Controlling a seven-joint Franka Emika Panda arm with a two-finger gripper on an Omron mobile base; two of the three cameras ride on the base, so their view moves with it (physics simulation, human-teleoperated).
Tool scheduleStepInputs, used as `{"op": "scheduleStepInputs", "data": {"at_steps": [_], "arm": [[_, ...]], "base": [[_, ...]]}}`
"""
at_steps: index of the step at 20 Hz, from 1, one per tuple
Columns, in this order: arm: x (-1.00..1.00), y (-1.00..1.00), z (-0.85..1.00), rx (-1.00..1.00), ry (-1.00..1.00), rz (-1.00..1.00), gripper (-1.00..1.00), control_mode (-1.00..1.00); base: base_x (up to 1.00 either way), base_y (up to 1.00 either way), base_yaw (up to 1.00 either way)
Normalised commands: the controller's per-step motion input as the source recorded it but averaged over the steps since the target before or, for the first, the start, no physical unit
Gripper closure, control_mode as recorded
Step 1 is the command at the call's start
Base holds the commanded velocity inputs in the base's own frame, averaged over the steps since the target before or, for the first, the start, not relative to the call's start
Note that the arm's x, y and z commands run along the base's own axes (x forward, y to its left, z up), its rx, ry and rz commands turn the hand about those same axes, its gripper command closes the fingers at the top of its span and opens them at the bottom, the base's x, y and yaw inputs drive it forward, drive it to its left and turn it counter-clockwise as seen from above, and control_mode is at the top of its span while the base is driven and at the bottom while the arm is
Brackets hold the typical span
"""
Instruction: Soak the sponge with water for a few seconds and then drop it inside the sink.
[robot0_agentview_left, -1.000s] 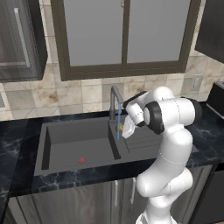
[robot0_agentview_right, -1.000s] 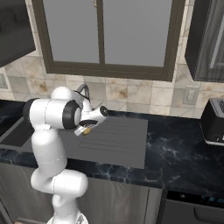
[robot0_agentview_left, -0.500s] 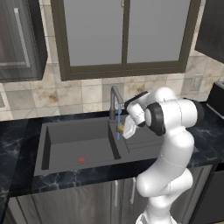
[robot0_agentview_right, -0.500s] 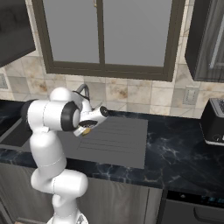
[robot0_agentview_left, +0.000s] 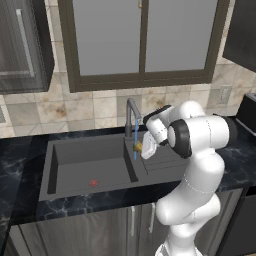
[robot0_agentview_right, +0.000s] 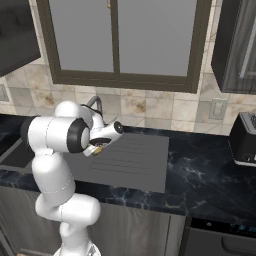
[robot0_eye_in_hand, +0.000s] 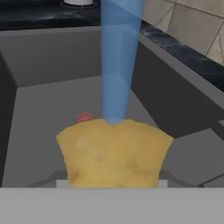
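The claw (robot0_agentview_left: 139, 148) pinches the sponge (robot0_eye_in_hand: 113, 153), a soft yellow block low in the middle of the hand view. Blue water (robot0_eye_in_hand: 117, 61) falls straight onto its top. Behind lies the deep, dull grey sink (robot0_agentview_left: 75, 160) with a red dot (robot0_agentview_left: 93, 183), set in a shiny black tabletop (robot0_agentview_right: 200, 170). Farther back stand tan tiles (robot0_agentview_left: 100, 107) and a window (robot0_agentview_left: 140, 40). The right base view shows a toaster (robot0_agentview_right: 245, 137).
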Motion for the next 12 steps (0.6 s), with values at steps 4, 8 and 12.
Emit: {"op": "scheduleStepInputs", "data": {"at_steps": [4, 8, 12], "arm": [[-0.07, 0.02, 0.02, 0.00, -0.02, 0.01, 1.00, -1.00], [-0.09, 0.01, 0.06, 0.00, -0.02, 0.01, 1.00, -1.00], [-0.17, 0.06, 0.12, 0.00, -0.01, 0.01, 1.00, -1.00]], "base": [[0.00, 0.00, 0.00], [0.00, 0.00, 0.00], [0.00, 0.00, 0.00]]}}
